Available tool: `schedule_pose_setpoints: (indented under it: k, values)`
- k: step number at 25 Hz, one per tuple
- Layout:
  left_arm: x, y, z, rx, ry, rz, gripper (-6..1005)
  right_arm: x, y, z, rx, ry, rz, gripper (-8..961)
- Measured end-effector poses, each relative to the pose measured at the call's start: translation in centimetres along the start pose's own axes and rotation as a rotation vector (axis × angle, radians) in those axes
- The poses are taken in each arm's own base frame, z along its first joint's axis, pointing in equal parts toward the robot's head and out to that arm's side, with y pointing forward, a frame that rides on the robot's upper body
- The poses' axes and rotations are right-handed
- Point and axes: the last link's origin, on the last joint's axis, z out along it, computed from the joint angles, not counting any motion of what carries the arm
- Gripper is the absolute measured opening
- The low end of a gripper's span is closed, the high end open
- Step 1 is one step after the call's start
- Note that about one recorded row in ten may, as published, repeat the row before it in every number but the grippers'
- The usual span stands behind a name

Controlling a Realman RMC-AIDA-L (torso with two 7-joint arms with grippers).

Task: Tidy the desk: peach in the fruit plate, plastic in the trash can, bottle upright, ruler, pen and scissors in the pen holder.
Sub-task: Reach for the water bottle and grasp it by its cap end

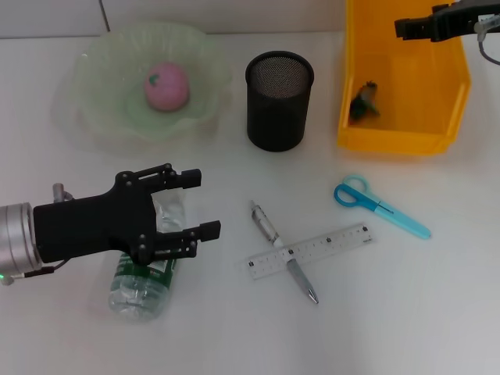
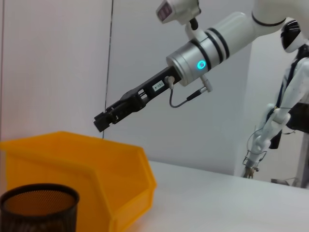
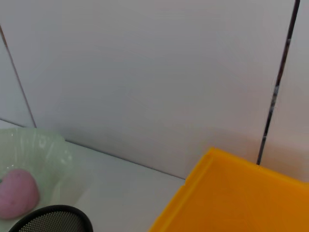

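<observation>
A clear plastic bottle (image 1: pixel 144 285) with a green label lies on its side at the near left. My left gripper (image 1: pixel 201 205) is open and sits over the bottle's upper end, with one finger on each side of it. A pink peach (image 1: pixel 166 86) lies in the green fruit plate (image 1: pixel 101 58). Crumpled plastic (image 1: pixel 365 101) lies in the yellow bin (image 1: pixel 402 133). Blue scissors (image 1: pixel 380 205), a white ruler (image 1: pixel 332 242) and a pen (image 1: pixel 266 223) crossing under it lie on the table. The black mesh pen holder (image 1: pixel 279 100) stands empty. My right gripper (image 1: pixel 402 27) is opening, above the bin; it also shows in the left wrist view (image 2: pixel 101 121).
The white table ends at a tiled wall behind the plate and bin. The pen holder (image 2: pixel 38 205) stands between the plate and the bin (image 2: pixel 96 164). The plate's rim (image 3: pixel 43 145) and the bin's edge (image 3: pixel 227 193) show in the right wrist view.
</observation>
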Motion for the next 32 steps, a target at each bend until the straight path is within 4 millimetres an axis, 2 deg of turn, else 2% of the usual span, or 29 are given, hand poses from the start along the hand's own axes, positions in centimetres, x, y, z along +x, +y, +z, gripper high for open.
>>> schedule_pose_setpoints:
  k: [3,5,6,7,9,10,11,12,13,14,15,16,17,18,20,22,23,28,32]
  values:
    - [0.8,0.4,-0.2,-0.038,0.034,0.006,790,0.0,-0.1,-1.0,0.013,-0.026,-0.016,702]
    - [2.3,0.5,-0.6,-0.059,0.08,-0.023,790,0.7,0.1,-2.9,-0.006,-0.094,-0.038,788]
    - [2.3,0.5,-0.6,-0.059,0.08,-0.023,790,0.7,0.1,-2.9,-0.006,-0.094,-0.038,791]
    - [3.3,0.3,-0.7,-0.059,0.078,-0.08,790,1.8,0.7,-4.1,-0.084,-0.16,-0.034,794]
    - [3.8,0.0,-0.7,-0.048,0.051,-0.122,788,2.6,1.0,-4.5,-0.128,-0.187,-0.037,801]
    - [4.4,-0.5,-0.5,-0.019,-0.005,-0.172,787,4.4,1.8,-5.4,-0.232,-0.259,-0.063,804]
    - [4.4,-0.5,-0.5,-0.019,-0.005,-0.172,786,4.4,1.8,-5.4,-0.232,-0.259,-0.063,807]
    - [4.8,-0.7,-0.1,0.01,-0.056,-0.187,785,6.7,2.6,-6.2,-0.327,-0.312,-0.105,810]
    - [4.8,-0.7,-0.1,0.01,-0.056,-0.187,784,6.7,2.6,-6.2,-0.327,-0.312,-0.105,813]
    - [5.3,-0.8,0.3,0.04,-0.108,-0.199,783,7.9,3.1,-6.6,-0.379,-0.332,-0.133,816]
    - [5.8,-0.9,0.7,0.074,-0.155,-0.207,783,10.2,3.9,-6.8,-0.457,-0.343,-0.175,820]
    - [6.9,-0.7,1.4,0.142,-0.245,-0.201,782,10.2,3.9,-6.8,-0.457,-0.343,-0.175,823]
    - [6.9,-0.7,1.4,0.142,-0.245,-0.201,781,12.8,4.5,-6.6,-0.521,-0.312,-0.208,826]
    - [6.9,-0.7,1.4,0.142,-0.245,-0.201,780,12.8,4.5,-6.6,-0.521,-0.312,-0.208,826]
    - [9.3,-0.7,3.1,0.332,-0.413,-0.263,778,16.2,5.4,-6.3,-0.604,-0.264,-0.256,825]
    - [9.8,-0.7,3.4,0.373,-0.442,-0.292,776,17.8,5.6,-6.2,-0.629,-0.257,-0.261,824]
    - [10.5,-0.8,4.1,0.439,-0.497,-0.328,775,18.3,5.6,-6.2,-0.634,-0.257,-0.259,823]
    - [10.3,-1.0,5.6,0.557,-0.647,-0.344,770,19.4,5.3,-6.3,-0.622,-0.256,-0.219,821]
    - [9.6,-1.4,6.9,0.534,-0.708,-0.379,766,19.7,5.2,-6.3,-0.62,-0.256,-0.205,820]
